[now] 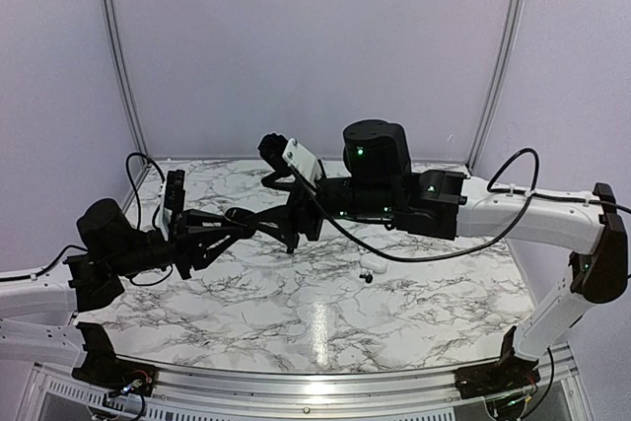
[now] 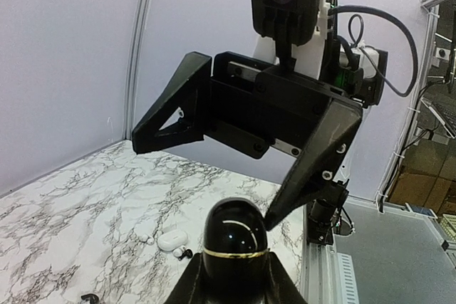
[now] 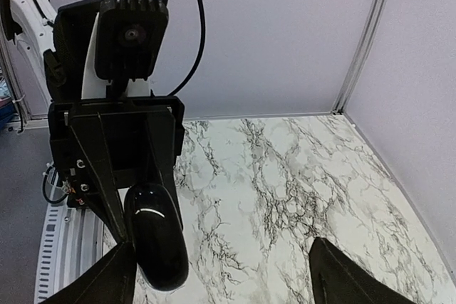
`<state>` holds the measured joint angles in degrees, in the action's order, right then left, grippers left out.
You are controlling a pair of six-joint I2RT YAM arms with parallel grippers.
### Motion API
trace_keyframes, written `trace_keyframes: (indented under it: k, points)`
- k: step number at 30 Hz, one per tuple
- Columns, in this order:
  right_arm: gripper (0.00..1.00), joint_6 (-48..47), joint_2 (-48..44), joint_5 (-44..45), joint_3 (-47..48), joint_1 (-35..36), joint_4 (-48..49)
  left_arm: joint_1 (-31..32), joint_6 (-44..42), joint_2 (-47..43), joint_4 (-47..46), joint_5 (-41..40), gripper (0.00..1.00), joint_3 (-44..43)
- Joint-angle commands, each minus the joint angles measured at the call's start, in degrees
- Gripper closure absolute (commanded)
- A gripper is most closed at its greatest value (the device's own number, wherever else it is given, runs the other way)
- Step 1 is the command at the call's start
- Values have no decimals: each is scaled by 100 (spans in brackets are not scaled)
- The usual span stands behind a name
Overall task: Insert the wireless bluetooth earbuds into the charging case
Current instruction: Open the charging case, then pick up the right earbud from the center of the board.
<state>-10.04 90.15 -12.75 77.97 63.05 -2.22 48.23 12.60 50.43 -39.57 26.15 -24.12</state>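
The charging case [image 2: 235, 236] is a glossy black oval with a gold band and looks closed. My left gripper [image 2: 235, 286] is shut on it and holds it above the table; the case also shows in the top view [image 1: 243, 218] and in the right wrist view [image 3: 155, 240]. My right gripper [image 2: 206, 179] is open wide in front of the case, and one fingertip [image 2: 276, 213] is at its upper side. One tiny black earbud [image 2: 179, 253] lies on the marble, also in the top view [image 1: 368, 279]. A second small black piece [image 2: 89, 297] lies further left.
A small white rounded object [image 2: 171, 238] and white bits lie by the black earbud on the marble table [image 1: 296, 313]. A metal rail [image 1: 325, 377] runs along the near edge. Walls close off the back and sides.
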Motion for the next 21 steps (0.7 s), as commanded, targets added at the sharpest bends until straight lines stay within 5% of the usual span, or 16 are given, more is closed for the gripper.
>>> trace_keyframes:
  k: [1,10,21]
  points:
    - [18,170,75,774,327,-379,94,63,-85,-59,-165,426,95,-5]
    - [18,135,-85,634,285,-504,84,58,6,-67,-162,228,96,43]
    - [19,124,-493,-1142,11,-514,17,50,-124,-174,-158,56,96,128]
